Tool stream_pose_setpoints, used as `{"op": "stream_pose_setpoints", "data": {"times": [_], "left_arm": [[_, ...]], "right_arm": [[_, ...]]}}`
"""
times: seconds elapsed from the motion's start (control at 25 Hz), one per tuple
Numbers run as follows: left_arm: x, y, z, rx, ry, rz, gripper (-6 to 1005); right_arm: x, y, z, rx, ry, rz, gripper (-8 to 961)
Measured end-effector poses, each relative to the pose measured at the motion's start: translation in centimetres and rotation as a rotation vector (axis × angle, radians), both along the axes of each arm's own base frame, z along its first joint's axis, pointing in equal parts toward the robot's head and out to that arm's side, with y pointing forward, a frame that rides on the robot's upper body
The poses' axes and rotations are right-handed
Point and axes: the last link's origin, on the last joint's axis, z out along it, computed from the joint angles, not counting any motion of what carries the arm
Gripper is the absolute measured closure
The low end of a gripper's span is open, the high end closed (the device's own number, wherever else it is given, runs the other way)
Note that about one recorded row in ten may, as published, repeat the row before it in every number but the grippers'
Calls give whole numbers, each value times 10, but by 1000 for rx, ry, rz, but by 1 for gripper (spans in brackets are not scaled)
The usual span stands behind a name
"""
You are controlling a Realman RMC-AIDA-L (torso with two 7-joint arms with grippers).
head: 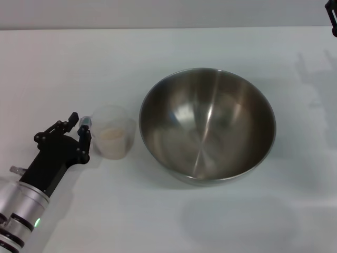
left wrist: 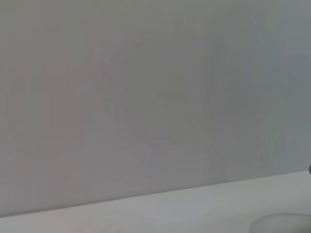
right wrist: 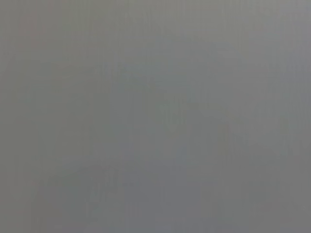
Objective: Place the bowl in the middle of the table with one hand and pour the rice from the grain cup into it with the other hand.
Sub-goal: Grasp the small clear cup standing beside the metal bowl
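The bowl [head: 207, 124] is a large steel mixing bowl standing upright on the white table [head: 158, 211], right of centre, with nothing in it. The grain cup [head: 112, 133] stands just left of it, holding pale rice [head: 112, 135] in its lower part. My left gripper [head: 79, 124] is low at the cup's left side, its fingers apart around the cup's small side handle [head: 86, 122]. A bit of the cup's rim [left wrist: 282, 224] shows in the left wrist view. Only a dark tip of the right arm [head: 333, 16] shows, at the far right edge.
A grey wall [left wrist: 146, 97] stands beyond the table's far edge [head: 158, 28]. The right wrist view shows only plain grey. Bare white tabletop lies in front of and behind the bowl.
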Motion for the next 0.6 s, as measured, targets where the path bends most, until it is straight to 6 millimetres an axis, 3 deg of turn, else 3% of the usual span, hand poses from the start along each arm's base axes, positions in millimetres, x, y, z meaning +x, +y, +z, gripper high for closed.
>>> {"op": "stream_pose_setpoints", "data": {"times": [0.12,0.24,0.44,0.6], "left_arm": [[1,1,0,-1,0,-4,579],[3,4,0,-4,6,-15,789],[7,11,3,17,16,-39,966],[22,27,14,131,89,-123,968]], "right_arm": [[0,0,0,-1,0,0,256],[0,0,0,-1,0,0,256],[0,0,0,1,0,-2,256],[2,0,2,8,5,-8,256]]}}
